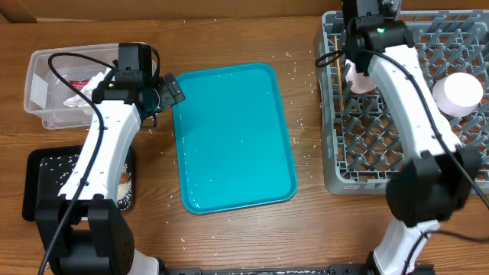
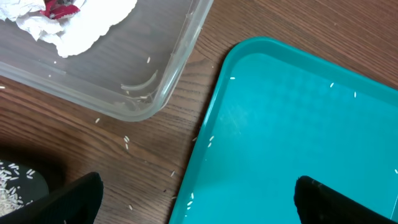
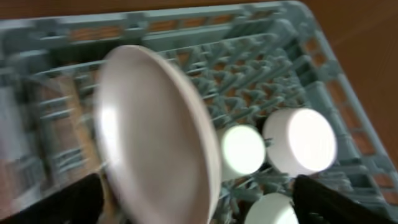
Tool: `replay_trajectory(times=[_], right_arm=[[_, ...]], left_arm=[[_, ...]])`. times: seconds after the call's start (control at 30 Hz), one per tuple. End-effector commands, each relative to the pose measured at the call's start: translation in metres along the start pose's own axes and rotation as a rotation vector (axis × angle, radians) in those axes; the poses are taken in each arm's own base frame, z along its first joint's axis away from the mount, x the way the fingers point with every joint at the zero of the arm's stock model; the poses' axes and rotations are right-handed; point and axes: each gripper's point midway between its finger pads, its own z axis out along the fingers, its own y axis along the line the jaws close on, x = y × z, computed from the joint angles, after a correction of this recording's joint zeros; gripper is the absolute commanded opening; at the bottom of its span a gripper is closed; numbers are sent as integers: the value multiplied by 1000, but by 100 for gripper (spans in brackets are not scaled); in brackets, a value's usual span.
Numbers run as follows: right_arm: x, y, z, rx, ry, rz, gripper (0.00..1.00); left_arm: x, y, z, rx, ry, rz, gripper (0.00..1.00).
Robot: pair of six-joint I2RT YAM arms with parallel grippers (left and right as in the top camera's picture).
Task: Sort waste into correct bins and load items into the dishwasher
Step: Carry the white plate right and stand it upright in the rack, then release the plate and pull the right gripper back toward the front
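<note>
- My left hand (image 2: 199,211) (image 1: 160,99) hangs fully spread with nothing in it; its two dark fingers (image 2: 62,199) sit at the lower corners of the wrist view
- It hovers over the gap between the clear plastic rectangular tub (image 1: 38,92) (image 2: 168,81) and the top left corner of the large teal serving tray (image 1: 229,137) (image 2: 298,112)
- In that tub I see the crumpled white napkin (image 1: 85,88) (image 2: 93,28) with the small red wrapper (image 1: 79,79) (image 2: 59,9) lying on it
- The shallow black rectangular tray (image 1: 38,183) (image 2: 25,186) sits just in front of the tub, with loose white rice grains (image 1: 124,183) (image 2: 9,190) in it
- More stray grains dot the teal tray and the brown wooden counter (image 1: 306,221) around it
- My right hand (image 3: 202,208) is over the large square grey plastic dish rack (image 1: 458,153) (image 3: 329,99), fingers wide apart and gripping nothing
- The large white round plate (image 3: 155,137) (image 1: 357,78) stands on edge in the rack, tilted, with its lower rim between those fingers; the wrist view is blurred, so I cannot tell whether it touches either finger
- Beside the plate, a cluster of three smaller white round dishes (image 3: 301,140) sits in the rack
- A thin wooden stick (image 1: 338,72) lies along the rack's left side
</note>
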Motion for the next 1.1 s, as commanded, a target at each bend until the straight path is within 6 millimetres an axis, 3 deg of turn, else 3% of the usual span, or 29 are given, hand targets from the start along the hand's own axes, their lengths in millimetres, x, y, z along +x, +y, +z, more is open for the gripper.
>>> replay_trajectory(times=[0.0,0.13,0.27,0.47,0.77,1.07], right_arm=[[-23,-3,-77,-293,-58,151,100],[-7,-17,-127,-428,-17,189,100],[22,-38,-172,-518,45,195,100],[63,-79,-218,-540,90,216,100],[119,-131,-257,-514,108,307,100],[188,-161,-266,-531,101,456,100]], left_arm=[[-10,-6,-15,17,-47,-18,100],[-10,-6,-15,17,-47,-18,100],[-10,-6,-15,17,-47,-18,100],[-10,-6,-15,17,-47,-18,100],[-10,-6,-15,17,-47,-18,100],[-10,-6,-15,17,-47,-18,100]])
